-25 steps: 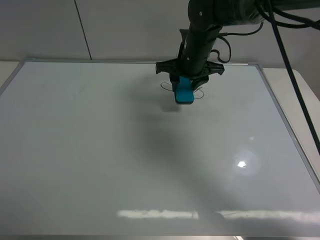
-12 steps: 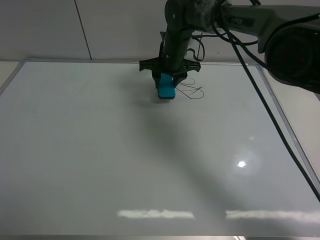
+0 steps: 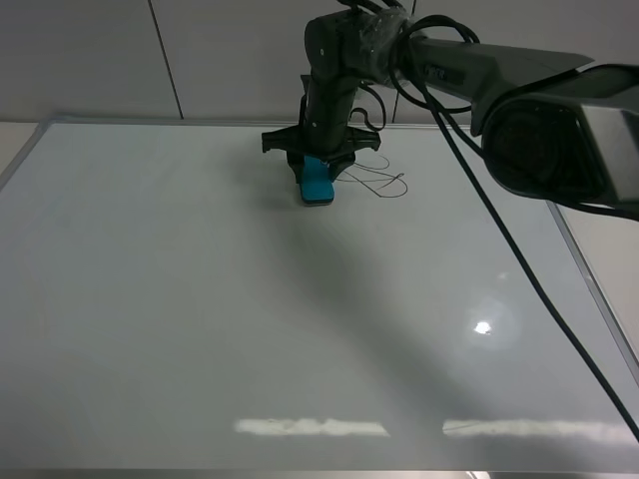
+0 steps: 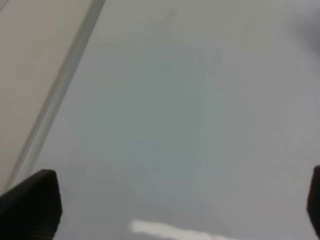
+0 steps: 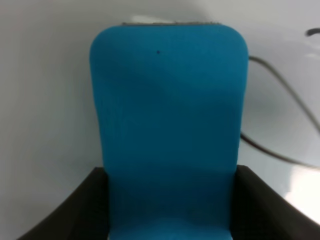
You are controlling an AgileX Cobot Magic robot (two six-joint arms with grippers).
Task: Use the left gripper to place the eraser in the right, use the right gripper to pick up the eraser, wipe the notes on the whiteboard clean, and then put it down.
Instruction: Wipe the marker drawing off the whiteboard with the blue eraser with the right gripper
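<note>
Exterior high view first. Where does your eraser point(image 3: 318, 186) sit?
— Your right pincer point(image 3: 318, 176) is clamped on it. The teal block hangs below the black crossbar, its free end down at the whiteboard point(image 3: 150, 299), close to the far edge and roughly midway along it.
— And the notes point(image 3: 385, 185)?
— You see a thin black looping line just beside the eraser, on the side toward the board's right edge. In the right wrist view the line curves past the block's long side. Whether it reaches the felt, you cannot tell.
— How is the block held?
— In that wrist view the two dark fingers point(image 5: 95, 202) press its long sides at the near end. The rounded far end sticks out, with a thin strip of dark felt showing at its tip.
— Your other arm?
— The left pincer point(image 4: 172, 205) shows only in its own wrist view. Its two black tips stand wide apart over bare white board. The silver frame point(image 4: 60, 90) runs close by, with the pale desk point(image 4: 25, 60) beyond it. Which edge of the board that is, you cannot tell.
</note>
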